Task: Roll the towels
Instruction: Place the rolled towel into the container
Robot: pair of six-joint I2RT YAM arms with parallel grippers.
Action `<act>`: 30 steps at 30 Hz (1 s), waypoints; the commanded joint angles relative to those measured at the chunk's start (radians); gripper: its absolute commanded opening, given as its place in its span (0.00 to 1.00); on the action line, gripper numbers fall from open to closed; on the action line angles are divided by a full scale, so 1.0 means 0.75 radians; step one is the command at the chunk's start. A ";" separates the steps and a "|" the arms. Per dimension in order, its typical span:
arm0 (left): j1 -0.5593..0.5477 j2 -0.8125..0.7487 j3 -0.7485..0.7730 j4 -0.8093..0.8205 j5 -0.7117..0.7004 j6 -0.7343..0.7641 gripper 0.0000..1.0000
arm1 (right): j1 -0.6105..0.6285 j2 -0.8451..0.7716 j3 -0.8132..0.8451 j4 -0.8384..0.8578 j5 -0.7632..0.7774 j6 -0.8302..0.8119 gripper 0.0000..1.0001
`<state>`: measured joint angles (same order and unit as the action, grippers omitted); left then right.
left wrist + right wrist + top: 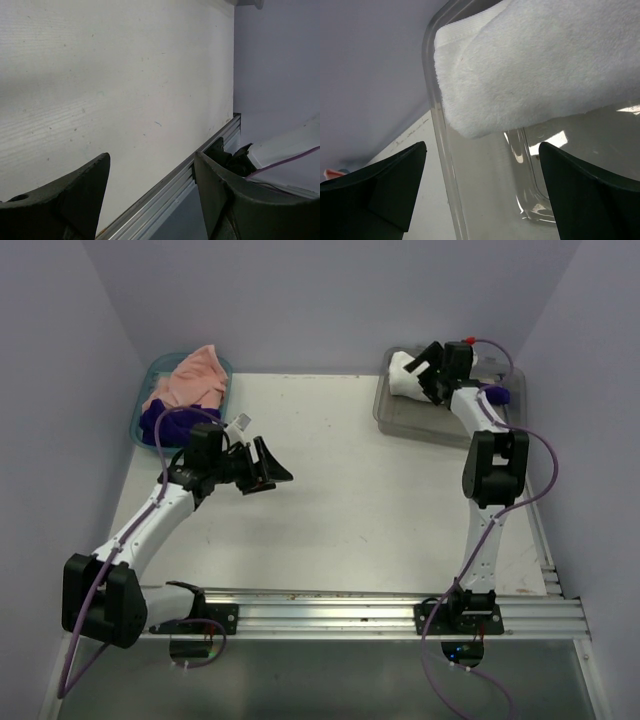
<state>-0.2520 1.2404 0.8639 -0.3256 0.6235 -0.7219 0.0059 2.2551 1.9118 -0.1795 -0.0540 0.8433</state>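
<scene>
Far left, back corner: basket holding pink towel heaped over purple towel, both floppy and unrolled, with no clear long axis to either. Just in front and to the right, left claw hanging above bare table, jaws spread, gripping nothing. In the wrist view, left claw framing only table and front rail. By far the nearer arm for those two towels, though both lie behind it and to its left, so probably a turn back toward the basket first. Plenty of open table between the arms for spreading and rolling, bounded by side walls and by the rail at the near edge. Far right, back corner: clear bin with white towel at its left end, bundled rather than flat. Right claw reaching into the bin right at that towel, jaws spread to the full, not closed on it. Seen from the wrist, right claw with white towel just ahead of and above the gap, touching neither finger as far as can be told. Rounded end just inside the bin wall, long axis running up and right across the view. Tight quarters there: bin wall directly between the fingers, likely to catch one on closing. Past the right arm, purple bit in the bin, perhaps another rolled towel, too small to tell.
</scene>
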 commanded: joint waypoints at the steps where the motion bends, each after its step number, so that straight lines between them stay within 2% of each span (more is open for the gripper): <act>1: -0.008 -0.069 0.010 -0.018 0.011 0.018 0.72 | -0.002 -0.155 -0.043 0.055 -0.036 -0.030 0.99; 8: -0.006 -0.095 0.034 -0.067 -0.021 0.046 0.73 | 0.000 -0.348 -0.129 -0.096 -0.034 -0.181 0.99; 12: -0.006 -0.099 0.049 -0.067 -0.038 0.056 0.73 | 0.049 -0.470 -0.136 -0.229 0.064 -0.324 0.99; 16: -0.004 -0.073 0.088 -0.098 -0.056 0.077 0.73 | 0.151 -0.564 -0.113 -0.423 0.260 -0.492 0.99; 20: -0.004 -0.058 0.128 -0.106 -0.077 0.089 0.73 | 0.333 -0.652 -0.150 -0.617 0.700 -0.672 0.98; 23: -0.004 -0.046 0.157 -0.120 -0.081 0.099 0.73 | 0.462 -0.697 -0.174 -0.740 0.894 -0.715 0.99; 24: -0.004 -0.046 0.161 -0.122 -0.081 0.104 0.73 | 0.515 -0.718 -0.197 -0.757 1.046 -0.717 0.98; 26: -0.004 -0.048 0.167 -0.139 -0.085 0.112 0.73 | 0.561 -0.816 -0.309 -0.743 1.168 -0.715 0.99; 27: -0.002 -0.050 0.169 -0.143 -0.085 0.116 0.73 | 0.583 -0.855 -0.356 -0.730 1.197 -0.709 0.98; 30: -0.004 -0.056 0.163 -0.137 -0.081 0.116 0.73 | 0.583 -1.046 -0.509 -0.691 1.085 -0.697 0.98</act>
<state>-0.2520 1.2022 0.9497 -0.4210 0.5674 -0.6628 0.4656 1.6245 1.5887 -0.6765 0.6514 0.3420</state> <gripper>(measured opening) 0.729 0.985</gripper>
